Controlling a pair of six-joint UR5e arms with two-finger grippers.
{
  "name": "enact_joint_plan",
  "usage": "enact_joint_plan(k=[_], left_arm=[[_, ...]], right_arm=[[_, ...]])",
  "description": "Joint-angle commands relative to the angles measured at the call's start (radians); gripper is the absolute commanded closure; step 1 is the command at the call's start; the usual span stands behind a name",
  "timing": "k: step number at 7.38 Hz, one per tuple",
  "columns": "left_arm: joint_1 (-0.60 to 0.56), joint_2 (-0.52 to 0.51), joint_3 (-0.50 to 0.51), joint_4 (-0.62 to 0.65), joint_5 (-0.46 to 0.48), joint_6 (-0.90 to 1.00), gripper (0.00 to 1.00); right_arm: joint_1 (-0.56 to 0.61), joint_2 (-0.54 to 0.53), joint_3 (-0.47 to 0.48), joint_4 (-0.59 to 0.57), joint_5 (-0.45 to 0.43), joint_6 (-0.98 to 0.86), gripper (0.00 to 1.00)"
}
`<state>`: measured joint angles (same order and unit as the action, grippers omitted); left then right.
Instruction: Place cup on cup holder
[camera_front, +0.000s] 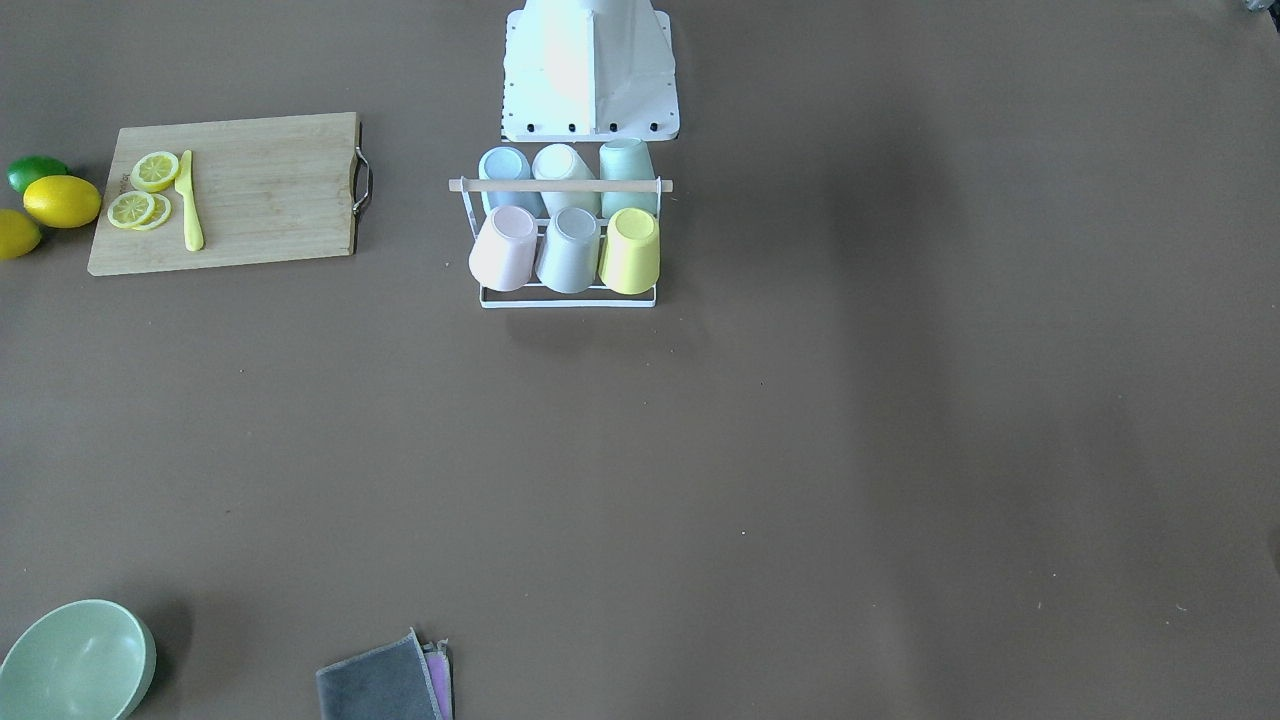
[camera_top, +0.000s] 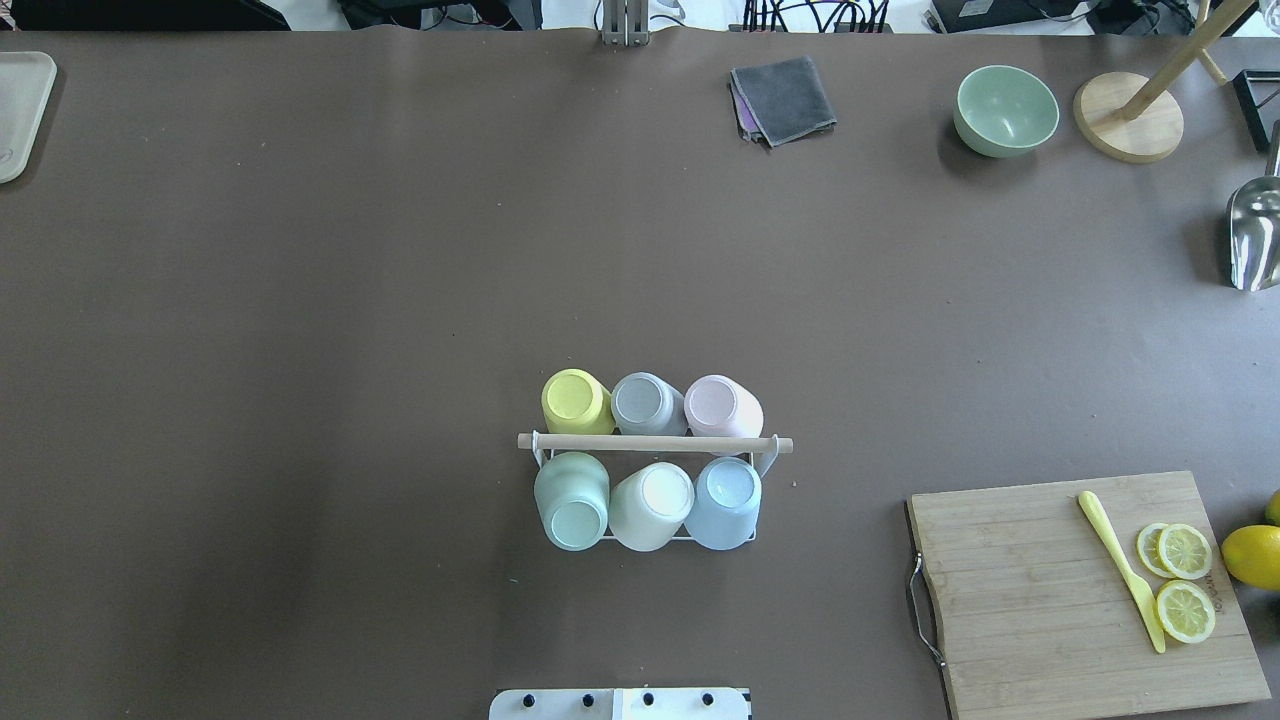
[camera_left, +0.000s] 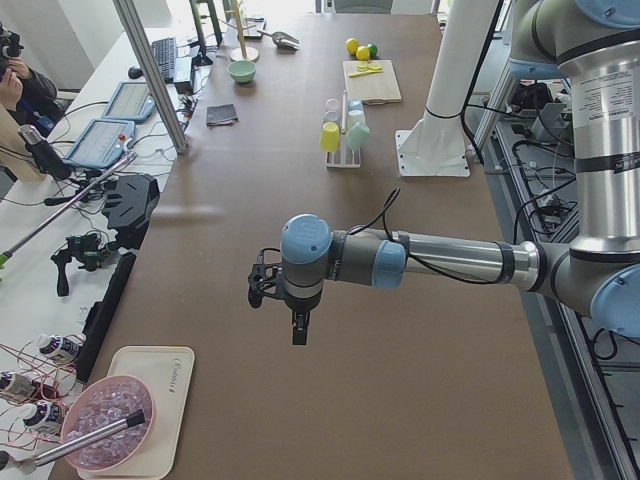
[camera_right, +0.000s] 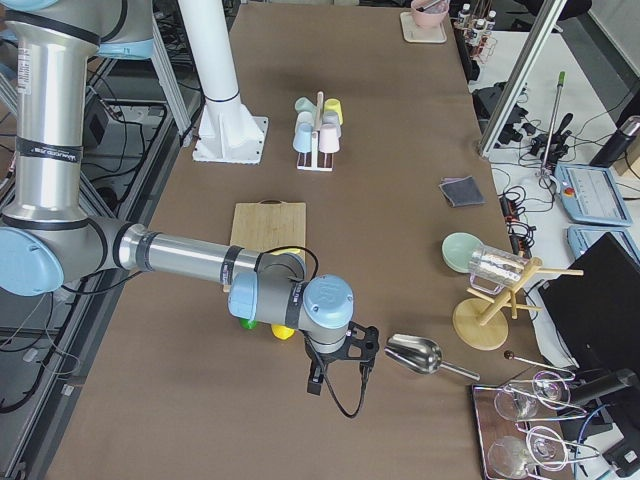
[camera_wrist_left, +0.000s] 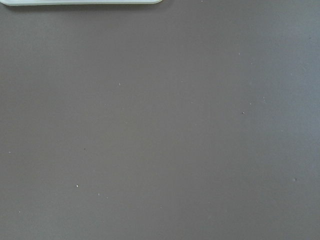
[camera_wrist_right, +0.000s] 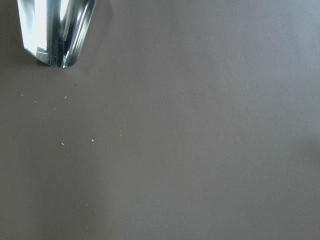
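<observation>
The cup holder (camera_top: 655, 443), a white wire rack with a wooden rod across its top, stands mid-table near the robot base (camera_front: 590, 70). Several pastel cups sit upside down on its prongs: yellow (camera_top: 574, 400), grey (camera_top: 647, 402) and pink (camera_top: 720, 404) on the far side, green (camera_top: 572, 500), white (camera_top: 652, 505) and blue (camera_top: 725, 500) on the near side. No cup stands loose on the table. My left gripper (camera_left: 299, 330) hangs over bare table far from the cup holder (camera_left: 343, 150); my right gripper (camera_right: 335, 375) hangs at the opposite end. I cannot tell whether either is open or shut.
A wooden cutting board (camera_top: 1060, 600) holds lemon slices (camera_top: 1185, 580) and a yellow knife (camera_top: 1120, 570), with whole lemons (camera_front: 60, 200) beside it. A green bowl (camera_top: 1005, 110), folded cloths (camera_top: 782, 98), a metal scoop (camera_top: 1255, 235) and a wooden stand (camera_top: 1128, 130) lie at the far right. A tray (camera_top: 20, 110) is far left.
</observation>
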<state>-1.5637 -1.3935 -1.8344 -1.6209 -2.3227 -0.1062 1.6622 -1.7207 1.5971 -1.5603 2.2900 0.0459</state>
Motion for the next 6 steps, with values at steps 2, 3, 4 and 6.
enact_joint_plan(k=[2, 3, 4, 6], left_arm=[[0.019, 0.010, 0.000, 0.001, 0.054, 0.042, 0.01], [0.019, 0.010, 0.000, 0.001, 0.052, 0.042, 0.01], [0.019, 0.011, 0.003, 0.003, 0.052, 0.042, 0.01], [0.019, 0.008, 0.038, -0.010, 0.043, 0.042, 0.01]], right_arm=[[-0.001, -0.002, -0.011, -0.001, -0.001, 0.000, 0.00], [-0.001, -0.002, -0.009, -0.001, 0.005, 0.000, 0.00], [-0.001, -0.002, -0.009, 0.000, 0.006, 0.000, 0.00], [-0.001, 0.000, -0.009, 0.000, 0.008, 0.000, 0.00]])
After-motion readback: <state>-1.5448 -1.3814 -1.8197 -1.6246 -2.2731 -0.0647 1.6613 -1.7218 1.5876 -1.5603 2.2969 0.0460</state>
